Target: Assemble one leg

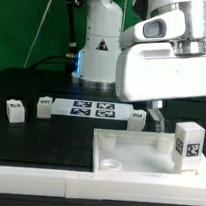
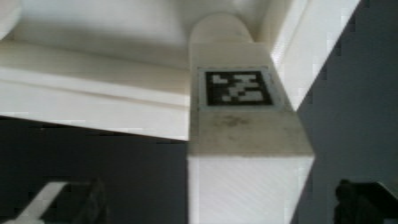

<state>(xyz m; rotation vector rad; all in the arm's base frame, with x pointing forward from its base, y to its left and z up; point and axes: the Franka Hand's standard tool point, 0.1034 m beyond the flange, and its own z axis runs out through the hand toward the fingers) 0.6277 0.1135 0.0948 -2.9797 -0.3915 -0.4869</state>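
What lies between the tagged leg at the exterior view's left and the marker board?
Another leg stands between that tagged leg and the marker board; only the exterior view shows this.

The leg (image 2: 240, 120) is blurred in the wrist view, its tag (image 2: 235, 87) still clear enough to read and one end running out of the picture, while both dark fingers (image 2: 54, 205) of the pincer (image 2: 210, 208) flanking it are likewise cut off.
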